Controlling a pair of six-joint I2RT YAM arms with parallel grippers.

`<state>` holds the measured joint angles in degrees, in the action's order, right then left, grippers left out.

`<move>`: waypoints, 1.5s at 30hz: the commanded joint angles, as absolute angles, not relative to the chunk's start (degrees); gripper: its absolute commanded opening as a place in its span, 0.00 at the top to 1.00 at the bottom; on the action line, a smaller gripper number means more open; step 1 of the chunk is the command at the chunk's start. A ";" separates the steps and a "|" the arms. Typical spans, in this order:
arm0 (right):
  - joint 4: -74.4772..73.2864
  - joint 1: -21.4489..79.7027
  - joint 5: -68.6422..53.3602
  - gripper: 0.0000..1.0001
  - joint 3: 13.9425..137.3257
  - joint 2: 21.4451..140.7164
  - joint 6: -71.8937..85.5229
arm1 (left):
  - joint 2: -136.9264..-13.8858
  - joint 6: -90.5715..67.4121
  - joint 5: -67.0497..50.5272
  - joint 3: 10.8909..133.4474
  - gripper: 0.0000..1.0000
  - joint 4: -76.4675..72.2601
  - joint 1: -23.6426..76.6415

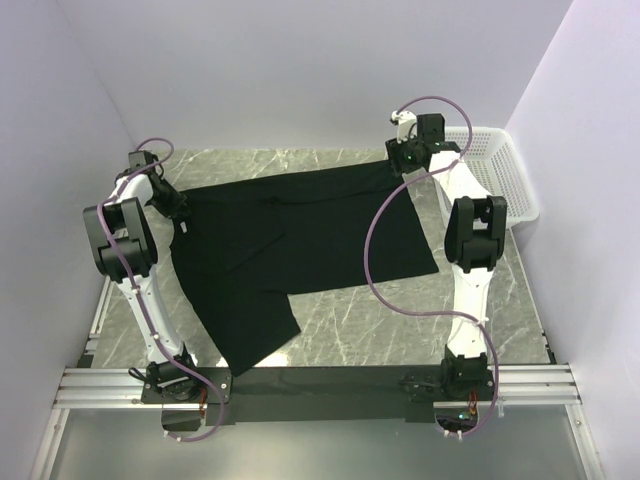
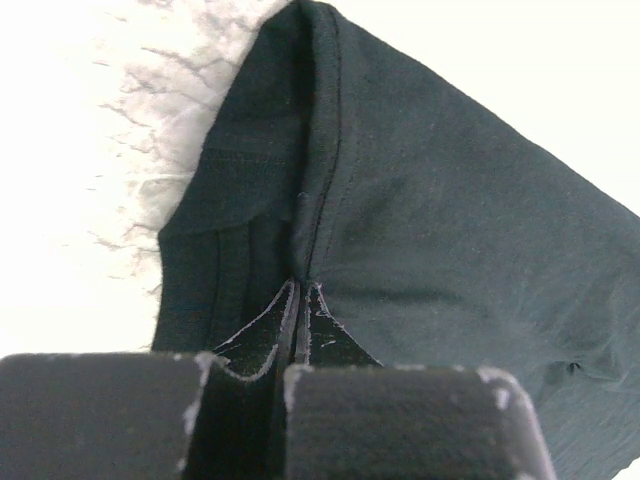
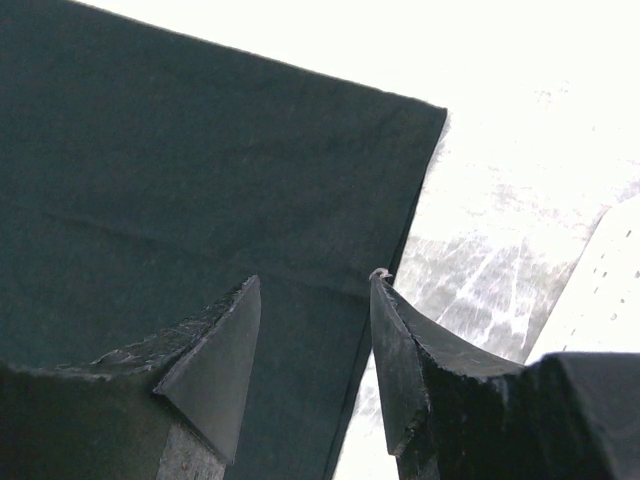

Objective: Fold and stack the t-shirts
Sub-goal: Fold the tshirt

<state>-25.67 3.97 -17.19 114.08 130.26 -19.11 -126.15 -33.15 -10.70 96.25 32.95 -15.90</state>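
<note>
A black t-shirt (image 1: pixel 300 240) lies spread across the marble table, one part reaching toward the near left. My left gripper (image 1: pixel 181 210) is at the shirt's left edge. In the left wrist view it (image 2: pixel 303 290) is shut on a raised ridge of the t-shirt (image 2: pixel 440 230), beside a stitched hem. My right gripper (image 1: pixel 404 156) hovers over the shirt's far right corner. In the right wrist view it (image 3: pixel 316 282) stands open, its fingers either side of the edge of the t-shirt (image 3: pixel 200 170), with nothing gripped.
A white perforated basket (image 1: pixel 500 172) stands at the back right, just beyond the right arm, and its wall (image 3: pixel 600 290) shows in the right wrist view. Bare marble table (image 1: pixel 400 320) lies in front of the shirt. Lilac walls close in three sides.
</note>
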 commanded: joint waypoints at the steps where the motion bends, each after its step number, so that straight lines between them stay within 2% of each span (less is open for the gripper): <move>1: -28.46 3.95 -15.48 0.45 120.74 133.32 -16.45 | -124.28 -30.33 -8.00 96.68 0.99 36.03 -17.14; 9: -37.87 4.92 -8.09 0.48 133.42 142.29 -9.84 | -125.07 -29.97 -9.58 96.24 0.99 35.95 -17.31; 17: -39.81 4.83 -7.29 0.55 129.29 141.24 -9.41 | -125.59 -29.80 -10.02 96.94 0.99 36.30 -17.31; 23: -39.19 4.83 -7.56 0.56 126.65 140.27 -8.79 | -125.68 -29.97 -10.11 96.68 0.99 35.95 -17.31; 35: -37.97 4.75 -7.12 0.57 128.50 141.77 -6.86 | -125.59 -29.88 -10.28 96.33 0.99 35.86 -17.31; 45: -36.38 4.75 -5.45 0.52 130.25 143.35 -4.66 | -125.77 -30.15 -10.28 96.33 0.99 35.86 -17.31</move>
